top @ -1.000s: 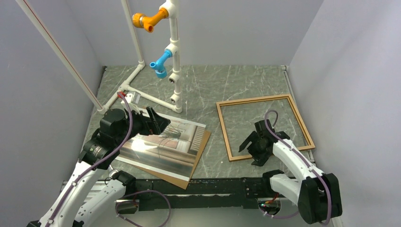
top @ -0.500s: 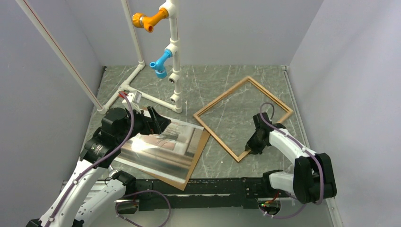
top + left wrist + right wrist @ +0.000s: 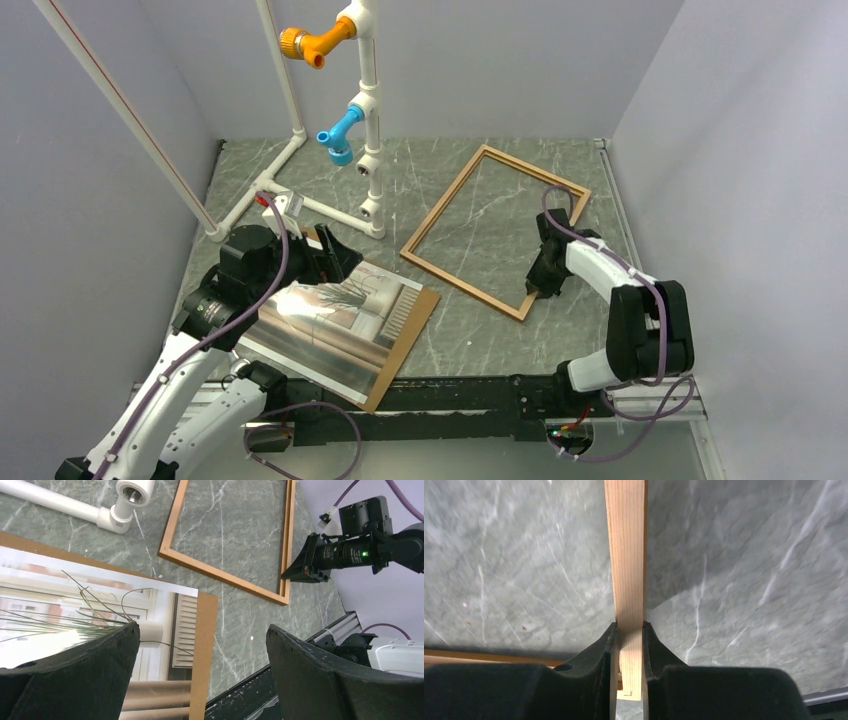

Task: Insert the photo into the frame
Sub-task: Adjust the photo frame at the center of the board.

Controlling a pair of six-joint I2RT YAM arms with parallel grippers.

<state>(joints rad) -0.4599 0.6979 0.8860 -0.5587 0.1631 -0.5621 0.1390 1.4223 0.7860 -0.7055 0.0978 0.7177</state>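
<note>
Grey marbled worktop [image 3: 450, 335] carries both pieces. On it, the right end effector [image 3: 629, 630] is pinched narrow on one wooden rail of the frame [image 3: 462, 286], close to a corner. That rail runs straight ahead from between its fingers, and the rest of the frame spreads to its left. Beyond the frame on that side lies the photo [image 3: 330, 315], face up on a brown backing board [image 3: 206, 650]. It sits directly beneath the left end effector [image 3: 340, 255], which hangs wide with nothing in it. That arm is plainly nearer the photo, so the pick likely falls to it.

Glossy plant photo [image 3: 330, 315] face-up at near left; thin light-wood frame [image 3: 462, 285] at a diagonal to its right.
</note>
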